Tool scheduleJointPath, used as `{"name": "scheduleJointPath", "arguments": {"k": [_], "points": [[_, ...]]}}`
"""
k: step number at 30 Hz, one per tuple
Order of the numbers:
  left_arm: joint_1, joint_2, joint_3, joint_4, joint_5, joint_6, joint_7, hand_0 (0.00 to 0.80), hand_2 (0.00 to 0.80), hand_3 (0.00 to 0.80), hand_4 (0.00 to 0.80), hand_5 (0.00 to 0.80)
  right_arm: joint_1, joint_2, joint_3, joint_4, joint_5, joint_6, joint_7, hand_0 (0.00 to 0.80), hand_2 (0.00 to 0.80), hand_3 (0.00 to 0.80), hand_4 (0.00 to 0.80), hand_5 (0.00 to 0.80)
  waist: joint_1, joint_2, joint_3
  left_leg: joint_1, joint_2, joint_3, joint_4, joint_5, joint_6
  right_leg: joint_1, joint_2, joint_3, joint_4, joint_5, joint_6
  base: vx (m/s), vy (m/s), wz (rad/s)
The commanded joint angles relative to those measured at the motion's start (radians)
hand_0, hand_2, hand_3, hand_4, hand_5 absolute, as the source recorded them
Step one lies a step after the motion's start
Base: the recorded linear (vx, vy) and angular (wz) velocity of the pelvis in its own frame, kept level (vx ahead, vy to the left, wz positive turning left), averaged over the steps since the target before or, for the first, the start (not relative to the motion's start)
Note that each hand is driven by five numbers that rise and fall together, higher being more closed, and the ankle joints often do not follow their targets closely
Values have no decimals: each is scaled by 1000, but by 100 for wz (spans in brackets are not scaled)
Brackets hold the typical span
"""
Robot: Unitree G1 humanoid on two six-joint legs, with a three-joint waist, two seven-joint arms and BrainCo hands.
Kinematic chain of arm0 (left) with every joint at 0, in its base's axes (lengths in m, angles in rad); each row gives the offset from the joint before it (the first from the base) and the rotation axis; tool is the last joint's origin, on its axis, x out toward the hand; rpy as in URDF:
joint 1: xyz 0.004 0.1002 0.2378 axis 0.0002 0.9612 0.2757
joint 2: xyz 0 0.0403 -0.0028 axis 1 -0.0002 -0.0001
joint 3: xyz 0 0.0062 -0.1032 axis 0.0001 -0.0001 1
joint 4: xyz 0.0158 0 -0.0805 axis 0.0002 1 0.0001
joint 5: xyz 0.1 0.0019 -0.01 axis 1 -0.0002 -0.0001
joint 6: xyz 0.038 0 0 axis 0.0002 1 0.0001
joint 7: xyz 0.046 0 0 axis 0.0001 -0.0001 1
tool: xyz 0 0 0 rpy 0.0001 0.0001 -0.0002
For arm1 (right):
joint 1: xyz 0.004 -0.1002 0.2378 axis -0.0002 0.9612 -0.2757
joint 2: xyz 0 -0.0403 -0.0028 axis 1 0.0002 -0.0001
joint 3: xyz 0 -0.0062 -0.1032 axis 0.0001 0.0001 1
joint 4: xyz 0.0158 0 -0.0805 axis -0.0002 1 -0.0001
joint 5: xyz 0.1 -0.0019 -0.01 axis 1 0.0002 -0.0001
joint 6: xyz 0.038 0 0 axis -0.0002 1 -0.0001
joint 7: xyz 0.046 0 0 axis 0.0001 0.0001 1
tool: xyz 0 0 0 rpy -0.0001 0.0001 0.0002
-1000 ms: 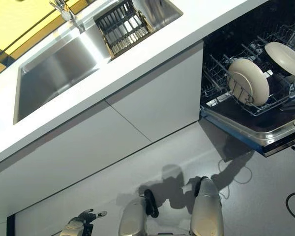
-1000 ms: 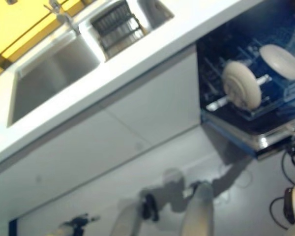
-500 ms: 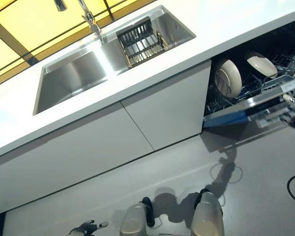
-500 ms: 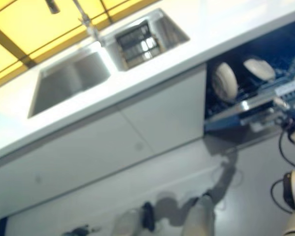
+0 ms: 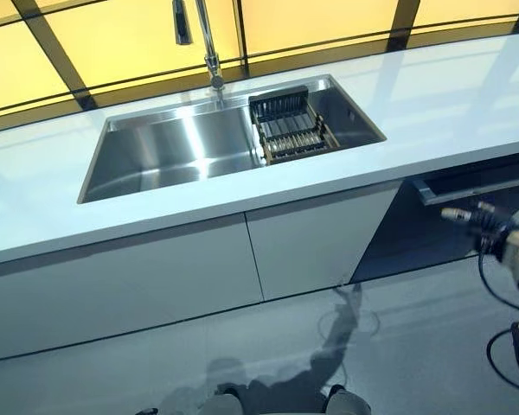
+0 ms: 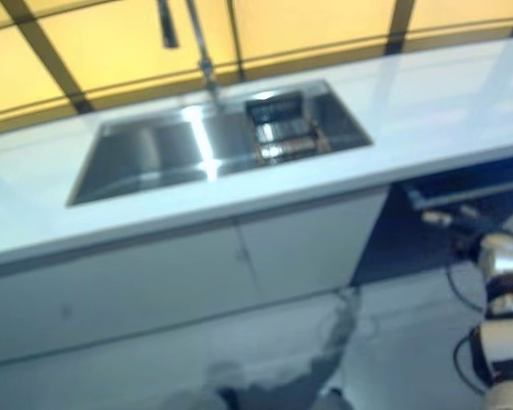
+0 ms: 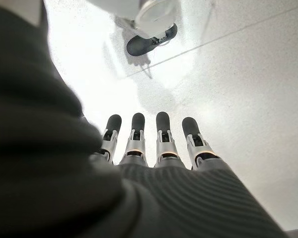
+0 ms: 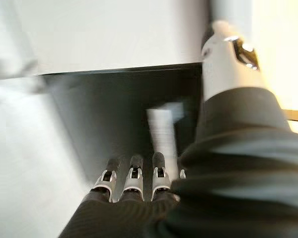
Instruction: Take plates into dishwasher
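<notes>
No plates show in any view. The dishwasher [image 5: 411,233] is under the counter at the right. Its dark door stands upright, with its grey handle bar standing out from its front. My right hand [image 5: 493,232] is in front of that bar, fingers straight and pointing at the door. In the right wrist view its fingers [image 8: 134,181] are straight before the dark door panel [image 8: 124,114] and hold nothing. My left hand [image 7: 161,144] hangs low over the floor with straight fingers and is empty.
A white counter [image 5: 432,95] runs across the view with a steel sink [image 5: 173,151], a tap [image 5: 209,43] and a dark dish rack [image 5: 290,130] in the basin's right end. White cabinet fronts [image 5: 156,268] stand left of the dishwasher. Grey floor lies below.
The whole picture has shifted, so the camera moved. The dishwasher door has swung up from open to closed, hiding the rack and its two plates. My right hand now shows at the door's handle bar.
</notes>
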Motion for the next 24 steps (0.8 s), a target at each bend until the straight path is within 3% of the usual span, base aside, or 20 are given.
{"name": "scheduleJointPath", "arguments": {"k": [1, 6, 8, 11, 17, 24], "points": [[-47, 65, 42, 51, 5, -29, -4, 0, 0, 0, 0, 0, 88, 114, -37, -65, -58, -72, -27, 0, 0, 0, 0, 0, -31, -77, -18, 33, -29, 19, -55, 33, 16, 114, 9, 2, -192, 83, 28, -13, 79, 2], [-66, 48, 34, 55, 36, -18, -33, 0, 0, 0, 0, 0, 278, 238, -57, -92, -148, -146, -80, 0, 0, 0, 0, 0, -43, -83, -47, 63, -39, 26, -134, 49, 23, 120, 13, -7, -237, 113, 49, -18, 71, 5], [-81, 30, 12, 65, 50, 1, -40, 0, 0, 0, 0, 0, 347, 319, -40, -58, -216, -197, -127, 0, 0, 0, 0, 0, -49, -87, -62, 63, -45, 17, -145, 43, 31, 123, 20, -6, -235, 107, 50, -32, 87, 6], [-95, 12, -3, 59, 56, 48, -74, 0, 0, 0, 0, 0, 417, 410, 11, -38, -303, -213, -167, 0, 0, 0, 0, 0, -57, -91, -72, 70, -43, 18, -146, 40, 38, 128, 21, -8, -225, 98, 48, 2, 52, 6], [-114, -63, -55, 92, 112, 150, -135, 0, 0, 0, 0, 0, 470, 552, 87, 46, -363, -200, -278, 0, 0, 0, 0, 0, -45, -100, -89, 73, -46, -3, -146, 29, 47, 151, 21, -19, -225, 85, 46, 13, 19, 6], [-117, -133, -62, 87, 76, 122, -71, 0, 0, 0, 0, 0, 495, 634, 149, 118, -514, -180, -263, 0, 0, 0, 0, 0, -25, -105, -99, 73, -54, -23, -151, 24, 52, 168, 13, -33, -236, 85, 55, 0, 3, 8]]}}
